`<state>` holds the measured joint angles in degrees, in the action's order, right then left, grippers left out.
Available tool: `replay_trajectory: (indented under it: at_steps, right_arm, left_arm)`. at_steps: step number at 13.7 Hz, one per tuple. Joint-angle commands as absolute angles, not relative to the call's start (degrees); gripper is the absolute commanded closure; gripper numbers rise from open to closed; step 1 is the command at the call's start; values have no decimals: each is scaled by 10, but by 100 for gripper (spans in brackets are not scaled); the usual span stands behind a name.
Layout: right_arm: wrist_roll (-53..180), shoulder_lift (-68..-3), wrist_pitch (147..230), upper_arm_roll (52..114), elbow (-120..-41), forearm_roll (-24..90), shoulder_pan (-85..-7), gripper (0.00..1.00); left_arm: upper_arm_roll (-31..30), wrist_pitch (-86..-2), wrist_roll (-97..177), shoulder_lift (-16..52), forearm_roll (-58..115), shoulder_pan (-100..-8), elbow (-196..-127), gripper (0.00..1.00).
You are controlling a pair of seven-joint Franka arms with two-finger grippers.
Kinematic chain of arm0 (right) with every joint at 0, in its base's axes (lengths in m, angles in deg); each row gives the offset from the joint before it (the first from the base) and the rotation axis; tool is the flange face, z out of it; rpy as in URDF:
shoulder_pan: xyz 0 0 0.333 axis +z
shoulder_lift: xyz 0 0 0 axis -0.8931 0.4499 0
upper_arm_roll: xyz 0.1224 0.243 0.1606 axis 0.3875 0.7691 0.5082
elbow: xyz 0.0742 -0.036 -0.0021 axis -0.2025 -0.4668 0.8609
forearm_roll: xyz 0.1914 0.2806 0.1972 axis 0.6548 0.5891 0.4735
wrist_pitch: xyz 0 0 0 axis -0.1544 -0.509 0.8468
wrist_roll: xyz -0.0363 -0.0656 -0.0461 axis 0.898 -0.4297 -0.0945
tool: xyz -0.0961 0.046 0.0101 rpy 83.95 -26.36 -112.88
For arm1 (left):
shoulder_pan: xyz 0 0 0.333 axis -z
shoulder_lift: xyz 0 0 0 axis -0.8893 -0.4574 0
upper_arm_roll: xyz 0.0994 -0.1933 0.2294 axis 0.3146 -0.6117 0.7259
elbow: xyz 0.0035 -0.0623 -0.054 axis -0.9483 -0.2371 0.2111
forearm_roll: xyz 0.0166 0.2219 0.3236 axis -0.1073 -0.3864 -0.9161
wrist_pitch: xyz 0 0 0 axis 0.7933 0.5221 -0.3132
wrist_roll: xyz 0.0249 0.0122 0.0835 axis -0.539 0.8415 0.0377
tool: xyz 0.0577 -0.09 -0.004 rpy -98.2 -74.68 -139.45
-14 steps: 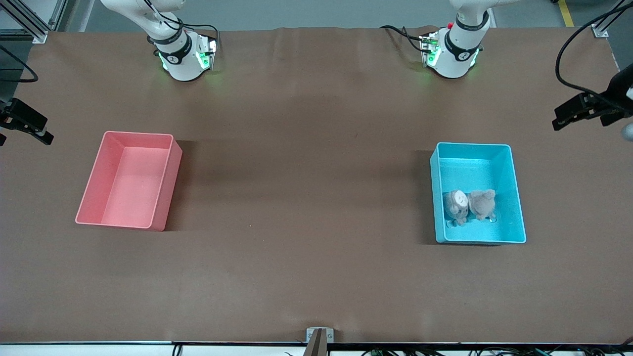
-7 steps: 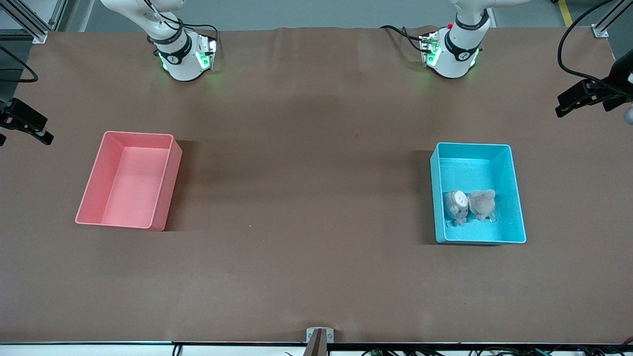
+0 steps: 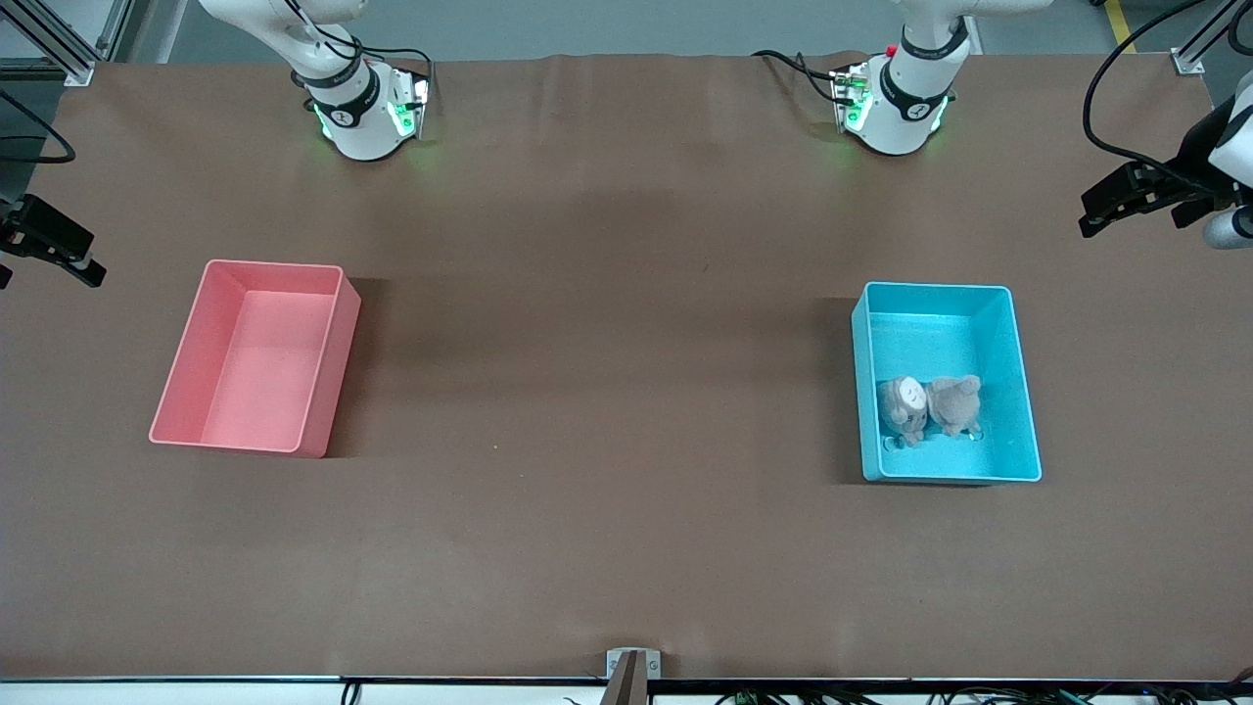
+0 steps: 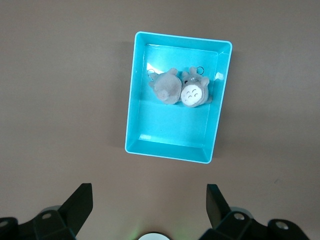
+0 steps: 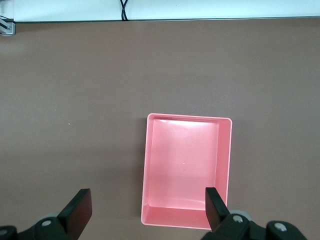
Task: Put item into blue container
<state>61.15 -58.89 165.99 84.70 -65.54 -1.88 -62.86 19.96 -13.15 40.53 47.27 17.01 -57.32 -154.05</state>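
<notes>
Two plush toys seen in blue bin; pink bin bare. Left claw and right claw held apart, nothing gripped, high over desk. Little risk judged: only stray descent could knock bin.

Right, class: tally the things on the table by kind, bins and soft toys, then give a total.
Bins: 2, the blue container and the pink bin
Soft toys: 2, the face-up plush and the face-down plush, both in the blue container
Total: 4

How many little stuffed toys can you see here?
2. Both small grey-brown plush toys lie side by side, touching, inside the light blue plastic bin: one shows its white face, the other does not. The pink plastic bin holds none.
</notes>
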Motion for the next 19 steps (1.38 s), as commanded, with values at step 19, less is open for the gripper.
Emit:
replay_trajectory:
  at_steps: [19]
  right_arm:
    - [615,-583,1656,858,-644,-30,-641,0]
  left_arm:
    - [174,-144,406,506,177,-580,-1560,0]
